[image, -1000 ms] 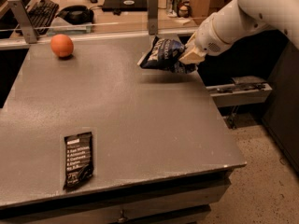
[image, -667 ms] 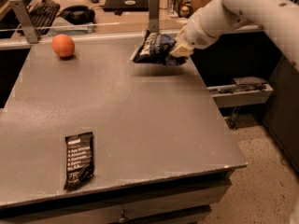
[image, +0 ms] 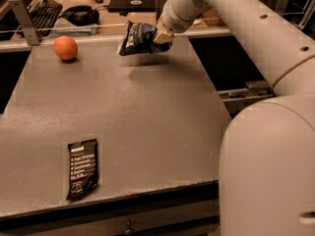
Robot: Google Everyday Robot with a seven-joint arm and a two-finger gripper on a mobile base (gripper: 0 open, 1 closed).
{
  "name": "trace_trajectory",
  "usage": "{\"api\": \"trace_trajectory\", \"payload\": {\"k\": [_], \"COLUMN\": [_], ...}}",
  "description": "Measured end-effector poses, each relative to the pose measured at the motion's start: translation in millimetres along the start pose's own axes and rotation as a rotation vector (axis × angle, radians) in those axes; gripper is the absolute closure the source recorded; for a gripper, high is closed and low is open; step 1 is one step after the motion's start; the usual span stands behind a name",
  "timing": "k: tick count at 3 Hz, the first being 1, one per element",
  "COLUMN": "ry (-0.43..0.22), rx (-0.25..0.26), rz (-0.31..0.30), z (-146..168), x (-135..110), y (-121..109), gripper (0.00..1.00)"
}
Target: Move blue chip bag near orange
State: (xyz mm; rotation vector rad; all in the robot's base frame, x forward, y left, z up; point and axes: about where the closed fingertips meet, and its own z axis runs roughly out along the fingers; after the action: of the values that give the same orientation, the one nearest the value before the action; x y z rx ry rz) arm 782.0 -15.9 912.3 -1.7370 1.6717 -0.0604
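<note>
We see the gripper (image: 161, 36) clenched on the blue chip bag (image: 135, 37), held above the far end of the table (image: 147, 112), right of the orange (image: 65, 47). We cannot read its white lettering, nor the near black bar wrapper's (image: 81, 168).

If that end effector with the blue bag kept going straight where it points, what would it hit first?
Probably the grey table just below. The end effector, shut on the blue chip bag, points down-left, so the bag would touch first; the orange lies farther left.
</note>
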Motion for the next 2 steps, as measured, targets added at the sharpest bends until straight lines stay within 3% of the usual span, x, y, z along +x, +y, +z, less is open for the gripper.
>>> {"api": "trace_trajectory", "payload": {"k": [2], "ry": [-0.027], "rx": [-0.118], "rz": [0.022], "z": [57.6], "x": [-42.9], "y": [13.3], "gripper": [1.00]}}
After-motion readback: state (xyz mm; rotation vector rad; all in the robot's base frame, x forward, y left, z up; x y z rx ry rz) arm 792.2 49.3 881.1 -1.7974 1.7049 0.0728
